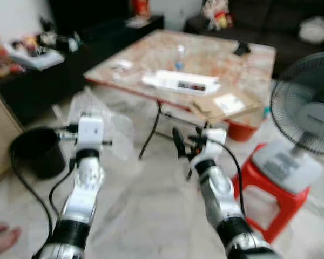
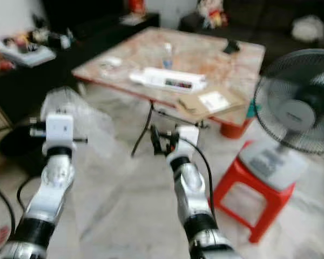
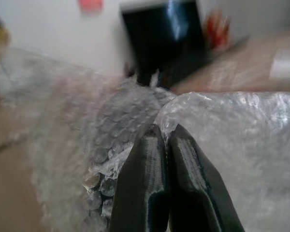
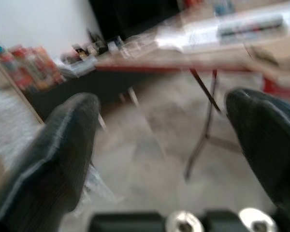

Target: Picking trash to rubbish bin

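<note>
Bubble wrap pinched in left gripper jaws, held up near black bin; right gripper jaws spread, empty; carry over bin before releasing.

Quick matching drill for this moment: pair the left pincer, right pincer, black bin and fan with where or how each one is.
1 left pincer
2 right pincer
3 black bin
4 fan

a on the red stool
b open, nothing between its fingers
c shut on bubble wrap
d on the floor, at the robot's left

Pairs: 1-c, 2-b, 3-d, 4-a
</note>
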You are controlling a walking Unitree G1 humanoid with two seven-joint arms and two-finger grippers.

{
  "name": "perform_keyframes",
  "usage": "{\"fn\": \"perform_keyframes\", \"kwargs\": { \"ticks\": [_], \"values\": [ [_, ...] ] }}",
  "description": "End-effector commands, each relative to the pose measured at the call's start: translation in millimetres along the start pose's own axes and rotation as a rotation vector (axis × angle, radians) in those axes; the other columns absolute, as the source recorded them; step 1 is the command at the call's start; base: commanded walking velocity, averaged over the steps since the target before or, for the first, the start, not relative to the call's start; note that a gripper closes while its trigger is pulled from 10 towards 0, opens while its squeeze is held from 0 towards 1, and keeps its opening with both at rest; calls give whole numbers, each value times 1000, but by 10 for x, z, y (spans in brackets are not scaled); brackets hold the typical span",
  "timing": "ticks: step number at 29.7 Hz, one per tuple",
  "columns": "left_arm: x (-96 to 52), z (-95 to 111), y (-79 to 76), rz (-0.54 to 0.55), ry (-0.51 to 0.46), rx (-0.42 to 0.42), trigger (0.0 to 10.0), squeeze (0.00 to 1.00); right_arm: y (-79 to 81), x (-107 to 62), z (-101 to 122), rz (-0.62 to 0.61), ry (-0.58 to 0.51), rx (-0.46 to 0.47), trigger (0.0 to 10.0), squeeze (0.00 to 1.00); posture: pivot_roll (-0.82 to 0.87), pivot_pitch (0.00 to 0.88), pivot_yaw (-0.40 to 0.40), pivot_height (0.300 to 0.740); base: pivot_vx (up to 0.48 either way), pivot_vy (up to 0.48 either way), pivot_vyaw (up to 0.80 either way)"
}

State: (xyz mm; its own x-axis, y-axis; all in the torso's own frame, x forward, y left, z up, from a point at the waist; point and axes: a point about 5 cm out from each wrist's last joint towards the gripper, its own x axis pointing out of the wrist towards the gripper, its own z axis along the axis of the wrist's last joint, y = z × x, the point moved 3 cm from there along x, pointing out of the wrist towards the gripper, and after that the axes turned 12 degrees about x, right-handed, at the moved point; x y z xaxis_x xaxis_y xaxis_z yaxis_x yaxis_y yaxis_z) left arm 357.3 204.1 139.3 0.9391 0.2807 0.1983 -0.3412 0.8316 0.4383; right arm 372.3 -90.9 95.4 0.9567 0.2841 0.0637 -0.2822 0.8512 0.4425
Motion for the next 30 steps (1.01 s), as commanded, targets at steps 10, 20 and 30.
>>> {"fn": "perform_keyframes", "kwargs": {
  "ticks": [10,20,30],
  "values": [
    [-603,-1345,-165,-294,480,58,10000,0,-835,-722,-715,-344,328,12,10000,0,51,121,-3,740,0,0,411],
    [-1255,-1905,-139,-369,746,109,10000,0,-1030,-1256,-1145,-500,533,20,10000,0,47,113,9,740,0,0,731],
    [-1667,-2148,-86,-379,912,81,10000,0,-1075,-1612,-1398,-578,674,31,10000,0,58,98,6,740,0,0,223]
  ]
}}
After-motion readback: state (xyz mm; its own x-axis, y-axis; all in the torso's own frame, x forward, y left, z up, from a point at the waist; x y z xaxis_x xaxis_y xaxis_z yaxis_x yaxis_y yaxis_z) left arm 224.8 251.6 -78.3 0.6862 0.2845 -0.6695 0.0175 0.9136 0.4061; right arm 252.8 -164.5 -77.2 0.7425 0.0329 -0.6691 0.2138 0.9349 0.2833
